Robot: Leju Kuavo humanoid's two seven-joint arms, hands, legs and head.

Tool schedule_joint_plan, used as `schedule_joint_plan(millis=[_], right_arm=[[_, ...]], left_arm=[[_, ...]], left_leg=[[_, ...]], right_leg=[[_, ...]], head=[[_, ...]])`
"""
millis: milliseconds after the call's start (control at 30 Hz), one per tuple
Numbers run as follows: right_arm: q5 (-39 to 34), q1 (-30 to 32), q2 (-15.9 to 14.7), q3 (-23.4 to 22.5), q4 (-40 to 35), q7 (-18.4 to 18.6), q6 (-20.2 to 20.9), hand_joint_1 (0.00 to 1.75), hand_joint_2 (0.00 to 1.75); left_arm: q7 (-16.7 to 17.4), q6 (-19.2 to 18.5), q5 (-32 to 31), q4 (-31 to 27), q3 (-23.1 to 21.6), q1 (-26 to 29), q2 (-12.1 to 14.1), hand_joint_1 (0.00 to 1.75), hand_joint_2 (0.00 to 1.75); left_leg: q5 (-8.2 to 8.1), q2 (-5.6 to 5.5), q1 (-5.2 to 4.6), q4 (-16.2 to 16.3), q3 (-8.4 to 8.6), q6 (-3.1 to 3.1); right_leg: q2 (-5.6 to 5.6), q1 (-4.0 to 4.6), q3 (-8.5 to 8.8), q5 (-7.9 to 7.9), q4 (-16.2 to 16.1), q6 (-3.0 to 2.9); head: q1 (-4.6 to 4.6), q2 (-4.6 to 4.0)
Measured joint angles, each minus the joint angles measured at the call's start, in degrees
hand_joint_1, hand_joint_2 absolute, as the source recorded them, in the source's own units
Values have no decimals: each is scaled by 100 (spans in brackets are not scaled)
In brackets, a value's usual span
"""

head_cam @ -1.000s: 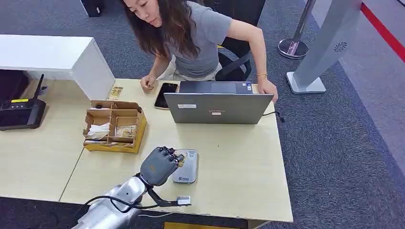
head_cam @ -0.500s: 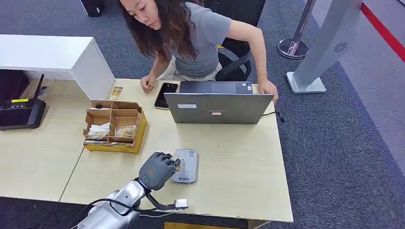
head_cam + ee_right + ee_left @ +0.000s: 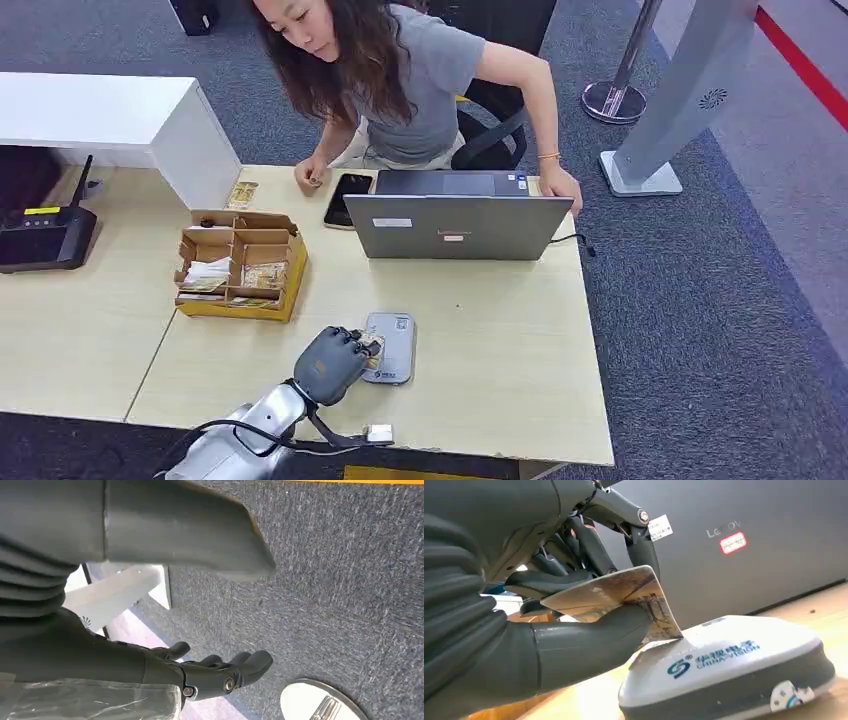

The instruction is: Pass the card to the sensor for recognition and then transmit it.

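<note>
My left hand (image 3: 330, 362) pinches a printed card (image 3: 624, 597) between thumb and fingers. The card's lower corner touches the top of the grey-and-white card sensor (image 3: 729, 665). From the head view the sensor (image 3: 393, 348) lies flat on the wooden table near its front edge, with my hand at its left side and the card (image 3: 373, 347) over it. My right hand (image 3: 220, 672) hangs over grey carpet, fingers loosely apart, holding nothing.
A grey laptop (image 3: 455, 226) stands open behind the sensor, with a person (image 3: 400, 80) seated behind it. A cardboard organiser (image 3: 240, 265) of cards sits left of the sensor. A phone (image 3: 347, 198), a white box (image 3: 130, 120) and a black device (image 3: 45, 235) lie farther back.
My left hand has drawn back toward the table's front edge and lowered, bringing the card down onto the sensor's left side. The person has barely moved.
</note>
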Motion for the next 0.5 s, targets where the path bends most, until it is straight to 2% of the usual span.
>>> schedule_joint_plan(millis=[267, 333, 500], right_arm=[[-9, -1, 0, 24, 0, -9, -11, 0, 0], [-9, -1, 0, 28, 0, -9, -11, 0, 0], [-24, 2, 0, 52, 0, 4, -4, 0, 0]], left_arm=[[-98, 0, 26, 92, 0, 3, -48, 171, 175], [-101, 0, 9, 105, 0, 3, -57, 175, 175], [343, 4, -703, -80, 59, 64, -30, 175, 175]], left_leg=[[1, -1, 0, 0, 0, 1], [1, -2, 0, 0, 0, 1], [2, -2, 0, 0, 0, 1]], right_leg=[[-2, 0, 1, 0, 0, 0], [-3, 0, 1, 0, 0, 0], [-3, 0, 2, 0, 0, 0]], head=[[2, 0], [2, 0], [2, 0]])
